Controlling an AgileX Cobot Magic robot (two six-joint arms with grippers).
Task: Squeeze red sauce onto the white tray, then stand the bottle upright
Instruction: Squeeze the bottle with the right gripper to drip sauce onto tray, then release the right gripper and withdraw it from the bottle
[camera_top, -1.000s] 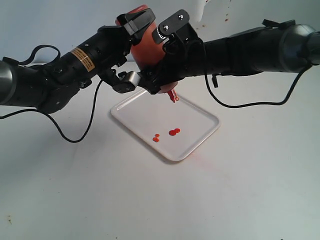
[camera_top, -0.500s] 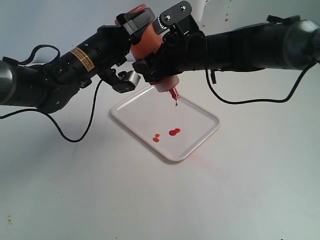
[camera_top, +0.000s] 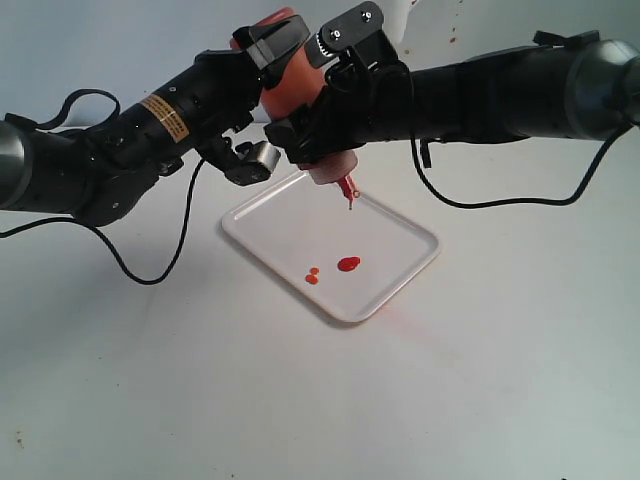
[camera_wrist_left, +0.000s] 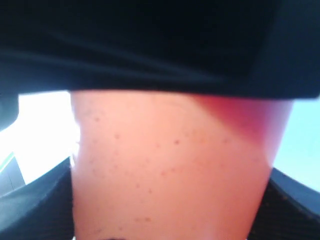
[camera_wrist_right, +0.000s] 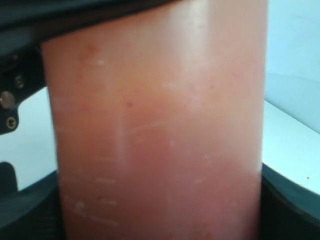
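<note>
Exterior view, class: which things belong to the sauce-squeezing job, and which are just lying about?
Belong to the job: bottle, nozzle down over the tray; left gripper and right gripper, both clamped on it; red sauce blobs; white tray.

Just there: black cables trailing from the arms; table.

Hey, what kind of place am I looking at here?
Most likely a robotics lab bench, not a kitchen: a black left arm and right arm hold a squeeze bottle over a white tray spotted with red sauce, on a white tabletop against a pale wall.
</note>
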